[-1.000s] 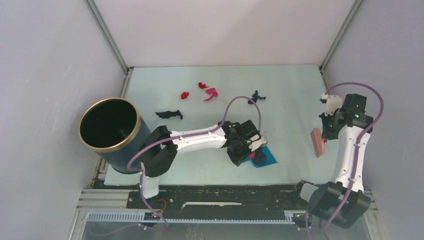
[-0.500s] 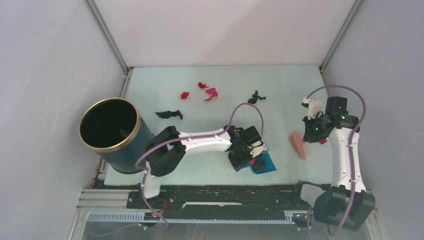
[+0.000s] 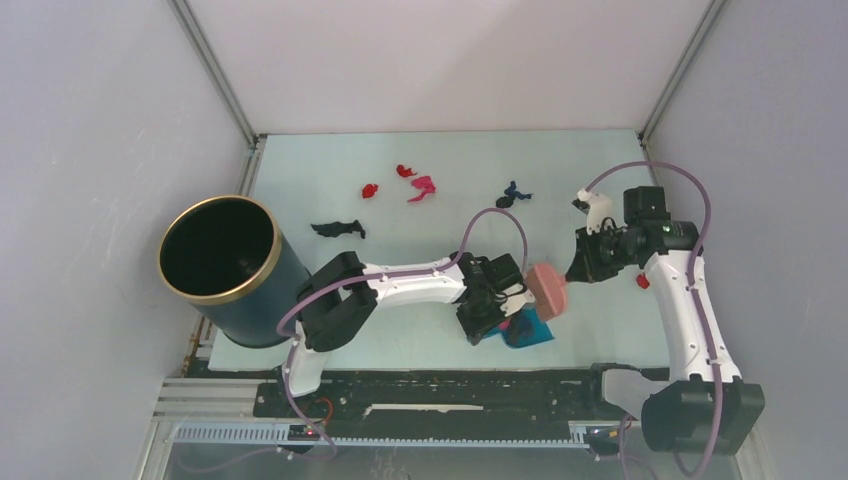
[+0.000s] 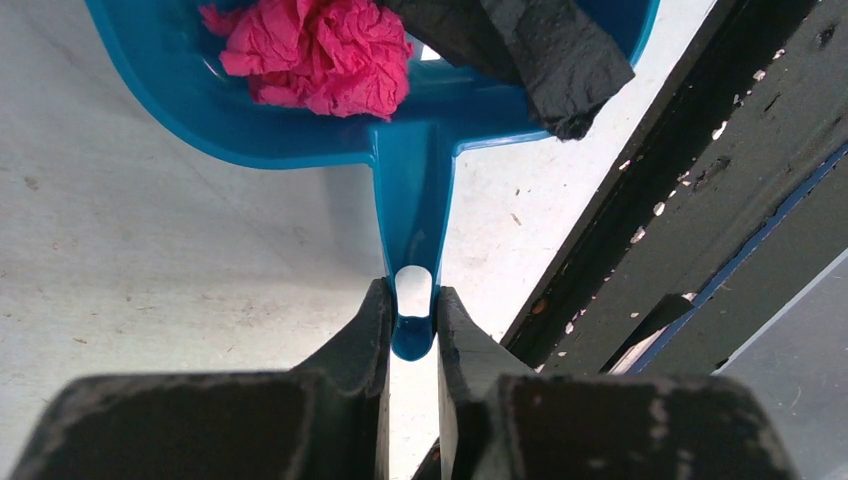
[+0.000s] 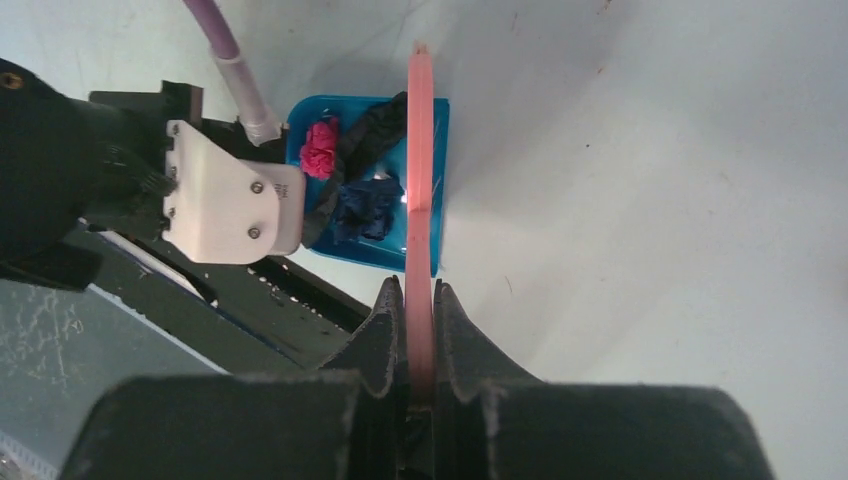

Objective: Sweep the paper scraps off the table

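Paper scraps (image 3: 422, 187) lie mostly loose toward the far side of the table (image 3: 300, 160). Red and magenta bits sit near 12 o'clock, a dark blue one toward 1, a black one at 10, and a lone red bit out at 3 beside the right arm (image 3: 690, 320). A few are already in the blue dustpan (image 4: 410, 180) at 6 o'clock, close to the front rail (image 3: 400, 395): a pink wad, a dark blue bit, and a black piece draped over its rim.

The left gripper (image 4: 412, 305) is clamped on the very tip of the pan's handle. The right gripper (image 5: 420, 295) pinches the pink brush (image 5: 418, 150) edge-on, its head just beside the pan.

From where I stand, the worry is that thin handle grip. A shove from the brush could twist the pan and spill its load, and the overhanging black piece looks ready to drop onto the rail. The 3 o'clock scrap could easily be missed.
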{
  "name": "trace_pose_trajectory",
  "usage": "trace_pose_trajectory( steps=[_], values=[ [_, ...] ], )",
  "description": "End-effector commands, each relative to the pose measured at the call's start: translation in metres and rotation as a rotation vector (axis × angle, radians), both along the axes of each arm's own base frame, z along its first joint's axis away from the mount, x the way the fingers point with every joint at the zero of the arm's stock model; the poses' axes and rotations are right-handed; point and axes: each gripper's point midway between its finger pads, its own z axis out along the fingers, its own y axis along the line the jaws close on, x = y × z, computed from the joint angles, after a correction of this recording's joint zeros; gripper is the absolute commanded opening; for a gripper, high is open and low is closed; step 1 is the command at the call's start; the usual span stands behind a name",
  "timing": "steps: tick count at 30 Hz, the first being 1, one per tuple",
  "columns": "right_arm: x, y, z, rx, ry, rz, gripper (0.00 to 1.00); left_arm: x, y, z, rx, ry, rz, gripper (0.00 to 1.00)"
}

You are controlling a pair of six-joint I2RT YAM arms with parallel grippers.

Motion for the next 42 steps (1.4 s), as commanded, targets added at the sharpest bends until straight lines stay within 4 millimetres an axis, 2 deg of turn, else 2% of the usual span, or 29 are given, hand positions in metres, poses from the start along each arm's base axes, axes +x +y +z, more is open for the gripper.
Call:
trace_pose_trajectory(
  steps=[1, 6, 9, 11, 16, 22, 30, 42],
  values=[
    [0.004, 0.004, 0.034, 0.033, -0.072, -0.024, 0.00, 0.001, -0.014, 0.016, -0.058, -0.007, -0.011, 0.00],
    [0.020, -0.041, 0.051, -0.118, -0.177, -0.185, 0.00, 0.017, -0.015, 0.033, -0.111, -0.069, 0.024, 0.00],
    [0.026, -0.063, 0.064, -0.117, -0.222, -0.286, 0.00, 0.034, -0.010, 0.047, -0.138, -0.088, 0.105, 0.00],
    [0.028, -0.068, 0.067, -0.070, -0.228, -0.332, 0.00, 0.048, -0.005, 0.059, -0.155, -0.116, 0.152, 0.00],
    [0.033, -0.053, 0.066, 0.117, -0.178, -0.337, 0.00, 0.078, 0.017, 0.096, -0.153, -0.218, 0.261, 0.00],
    [0.047, -0.034, 0.053, 0.252, -0.167, -0.284, 0.00, 0.092, 0.049, 0.142, -0.121, -0.320, 0.399, 0.00],
    [0.051, -0.017, 0.017, 0.299, -0.121, -0.240, 0.00, 0.087, 0.103, 0.187, -0.078, -0.393, 0.601, 0.00],
    [0.047, 0.005, 0.005, 0.213, -0.128, -0.145, 0.00, 0.083, 0.211, 0.229, -0.124, -0.474, 0.997, 0.00]
  ],
)
